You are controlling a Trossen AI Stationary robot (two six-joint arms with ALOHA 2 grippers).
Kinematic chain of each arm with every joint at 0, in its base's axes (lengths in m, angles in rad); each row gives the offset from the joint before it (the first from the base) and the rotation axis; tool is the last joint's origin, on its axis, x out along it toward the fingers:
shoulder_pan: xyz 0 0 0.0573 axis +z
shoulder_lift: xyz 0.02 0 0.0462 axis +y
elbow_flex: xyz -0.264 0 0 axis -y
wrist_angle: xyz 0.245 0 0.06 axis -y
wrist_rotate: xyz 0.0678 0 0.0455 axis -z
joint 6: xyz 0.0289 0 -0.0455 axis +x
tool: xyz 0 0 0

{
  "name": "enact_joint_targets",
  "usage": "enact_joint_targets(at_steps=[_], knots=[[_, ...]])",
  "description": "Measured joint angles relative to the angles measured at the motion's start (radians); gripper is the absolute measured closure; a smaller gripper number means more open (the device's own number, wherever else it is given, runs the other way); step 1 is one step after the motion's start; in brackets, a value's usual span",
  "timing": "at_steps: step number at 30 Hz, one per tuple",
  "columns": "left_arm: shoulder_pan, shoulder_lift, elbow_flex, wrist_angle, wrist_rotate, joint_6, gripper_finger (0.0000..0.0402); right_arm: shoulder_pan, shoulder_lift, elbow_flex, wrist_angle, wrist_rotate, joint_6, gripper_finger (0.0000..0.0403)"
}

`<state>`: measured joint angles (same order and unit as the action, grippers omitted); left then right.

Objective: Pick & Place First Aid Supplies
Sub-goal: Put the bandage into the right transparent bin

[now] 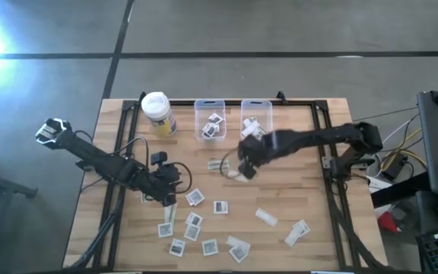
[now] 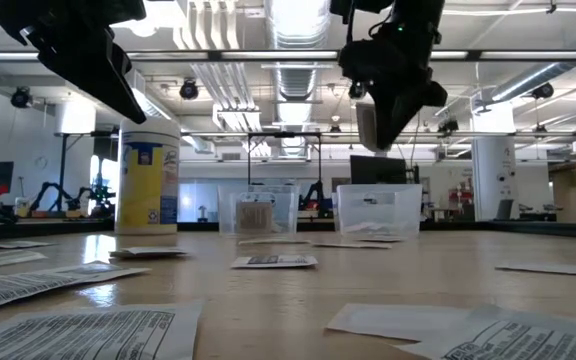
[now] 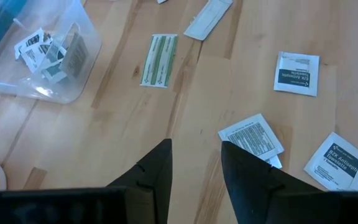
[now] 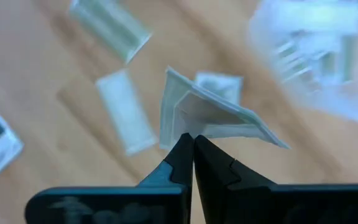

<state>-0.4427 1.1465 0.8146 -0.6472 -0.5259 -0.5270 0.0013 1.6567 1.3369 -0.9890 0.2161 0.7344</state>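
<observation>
Pinched tight between the fingers of the right gripper (image 4: 192,144) is a folded greenish-white packet (image 4: 210,115); it is being held up in the air, above the middle of the wooden table (image 1: 310,205), near two clear bins (image 1: 255,116). What look like a few packets are lying inside each bin, though the view is too poor to be sure. The left gripper (image 3: 194,163) is being held well above the table's left part with its fingers parted and nothing between them. Below it, a white square packet (image 3: 252,135) with small print is lying flat. More square packets (image 1: 201,232) are spread over the near part of the table. A green striped strip (image 3: 160,60) is lying near one bin. A yellow container (image 1: 159,116) with a white lid is standing at the far edge, beside the bins.
</observation>
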Motion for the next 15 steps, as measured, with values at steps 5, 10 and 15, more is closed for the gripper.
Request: enact_joint_targets(at_steps=[5, 10, 15], knots=[[0.0, 0.0, 0.0, 0.0, 0.0, 0.0, 0.0271, -0.13, -0.065, 0.0, 0.003, 0.004, -0.052, 0.0394], [0.0, 0.0, 0.0, 0.0, 0.0, 0.0, 0.0271, -0.251, -0.1, 0.0, 0.008, 0.004, -0.075, 0.0394], [0.0, 0.0, 0.0, 0.0, 0.0, 0.0, 0.0271, -0.349, -0.091, 0.001, 0.019, 0.003, -0.103, 0.0394]])
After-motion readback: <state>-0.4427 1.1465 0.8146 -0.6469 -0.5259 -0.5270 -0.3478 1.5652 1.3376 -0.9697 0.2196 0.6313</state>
